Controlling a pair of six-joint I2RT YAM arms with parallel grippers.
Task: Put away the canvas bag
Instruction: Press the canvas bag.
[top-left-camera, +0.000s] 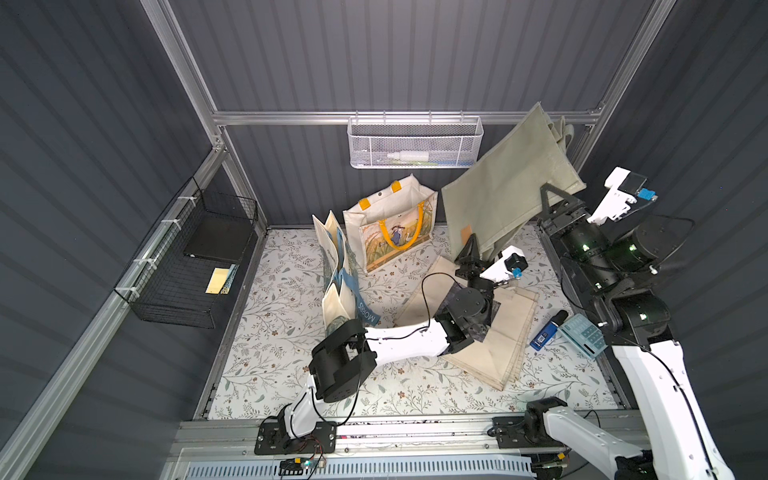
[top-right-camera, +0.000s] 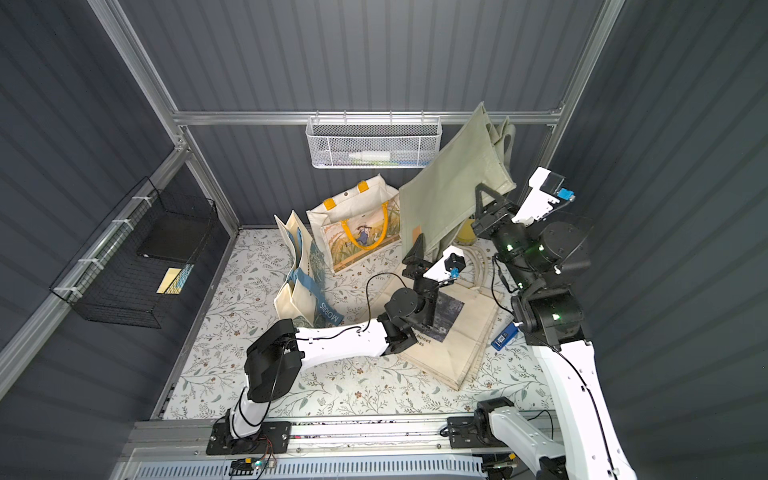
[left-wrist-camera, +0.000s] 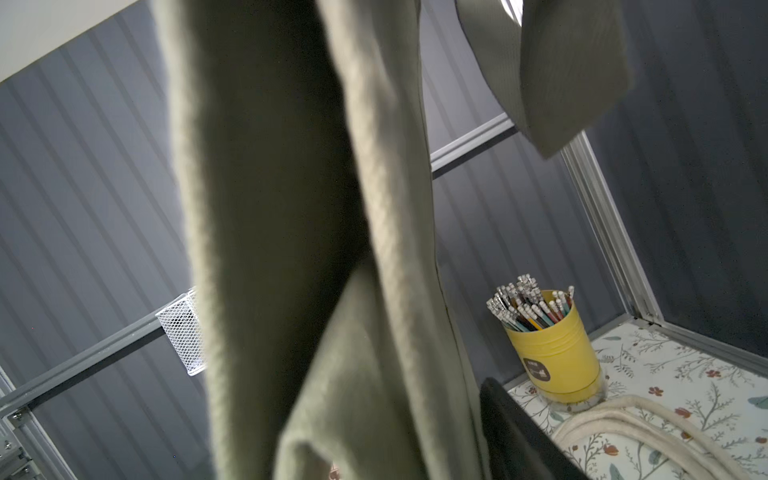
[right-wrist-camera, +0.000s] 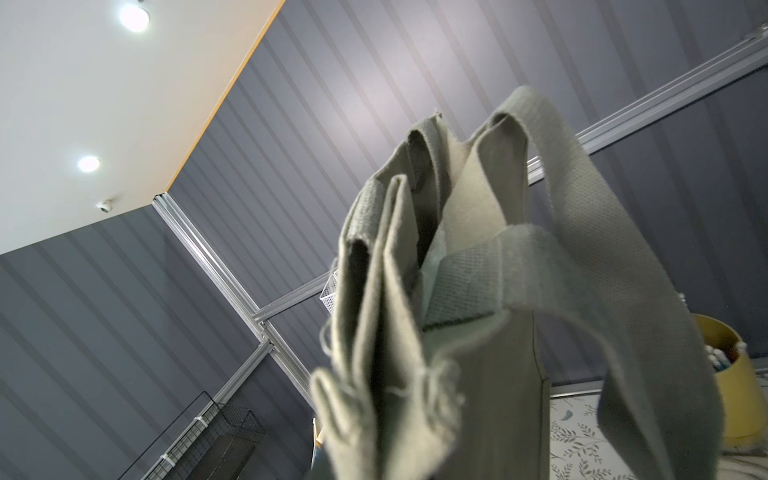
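The olive-green canvas bag (top-left-camera: 507, 187) (top-right-camera: 453, 178) hangs tilted in the air at the back right, with its handles (right-wrist-camera: 582, 216) flopping at the top. My right gripper (top-left-camera: 550, 195) (top-right-camera: 484, 195) is shut on its upper right edge, and folded cloth (right-wrist-camera: 415, 374) bunches at the jaws. My left gripper (top-left-camera: 471, 247) (top-right-camera: 417, 247) sits at the bag's lower left corner with its jaws open. The cloth (left-wrist-camera: 291, 208) fills the space between them. Only one dark finger (left-wrist-camera: 511, 428) shows beside the cloth.
A white mesh basket (top-left-camera: 415, 143) hangs on the back rail and a black wire basket (top-left-camera: 195, 266) on the left wall. Two printed totes (top-left-camera: 395, 224) (top-left-camera: 340, 274) stand at the back. Flat beige totes (top-left-camera: 498, 345) lie under my left arm. A yellow pencil cup (left-wrist-camera: 552, 345) stands in the back right corner.
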